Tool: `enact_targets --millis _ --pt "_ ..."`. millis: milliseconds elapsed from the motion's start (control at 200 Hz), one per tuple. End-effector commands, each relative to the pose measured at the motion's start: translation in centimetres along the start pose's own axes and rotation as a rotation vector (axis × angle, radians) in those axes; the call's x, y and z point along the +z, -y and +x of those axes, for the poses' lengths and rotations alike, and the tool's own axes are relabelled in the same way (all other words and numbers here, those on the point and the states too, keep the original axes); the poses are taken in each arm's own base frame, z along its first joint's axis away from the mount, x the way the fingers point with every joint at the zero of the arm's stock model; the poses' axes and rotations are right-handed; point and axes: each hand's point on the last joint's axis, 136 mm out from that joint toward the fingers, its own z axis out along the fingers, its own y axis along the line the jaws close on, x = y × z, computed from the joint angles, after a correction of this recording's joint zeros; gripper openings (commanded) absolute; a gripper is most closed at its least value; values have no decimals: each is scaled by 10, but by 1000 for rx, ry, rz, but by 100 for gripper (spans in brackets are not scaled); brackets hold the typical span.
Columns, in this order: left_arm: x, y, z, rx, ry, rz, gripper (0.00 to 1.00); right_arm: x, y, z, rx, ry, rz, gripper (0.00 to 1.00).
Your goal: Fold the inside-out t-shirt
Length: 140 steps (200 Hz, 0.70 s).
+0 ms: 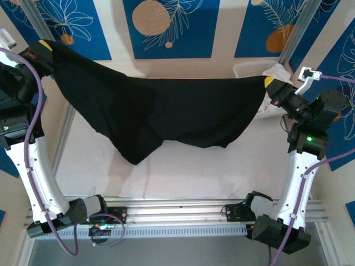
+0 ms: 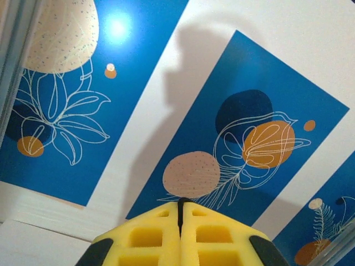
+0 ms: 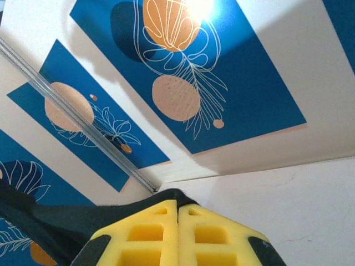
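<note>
The shirt (image 1: 166, 111) hangs stretched above the table (image 1: 183, 166). The left gripper (image 1: 45, 46) is pinched on its far-left end and the right gripper (image 1: 269, 83) on its right end. It looks soft, light and limp, sagging mid-span, so hems and corners likely give the surest hold.

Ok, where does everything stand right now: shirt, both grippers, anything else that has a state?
t-shirt: unfolded, held up and stretched between both grippers, middle sagging toward the table.
left gripper: shut on the t-shirt's far left corner, raised.
right gripper: shut on the t-shirt's right corner, raised.
white cloth: crumpled at the basket's right end, not held.
basket: at the far right edge, untouched.
</note>
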Motion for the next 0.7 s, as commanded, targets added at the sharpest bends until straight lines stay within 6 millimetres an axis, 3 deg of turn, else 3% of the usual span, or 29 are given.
enact_targets --millis 0,80,150,225,325,405,520,595,695 --pt "-9 9 -18 14 56 14 0 -3 -23 -7 -43 13 -57 0" --pt "-11 4 -5 7 34 15 0 4 -29 15 -10 -48 -96 0" --pt "-15 -9 13 26 8 -22 0 11 -30 52 38 -138 -95 0" --pt "-23 -29 39 55 -47 -98 0 17 -27 107 72 -269 -79 0" --pt "-35 -63 88 64 -135 -194 0 13 -15 189 180 -455 -44 0" --pt "-44 -91 130 63 -213 -261 0 0 -5 258 263 -615 -11 0" --pt "-56 -119 180 46 -308 -317 0 -36 22 349 365 -838 122 0" --pt "-61 -134 204 43 -354 -348 0 -58 35 393 438 -940 186 0" --pt "-65 -148 229 37 -408 -367 0 -78 54 432 474 -1022 299 0"
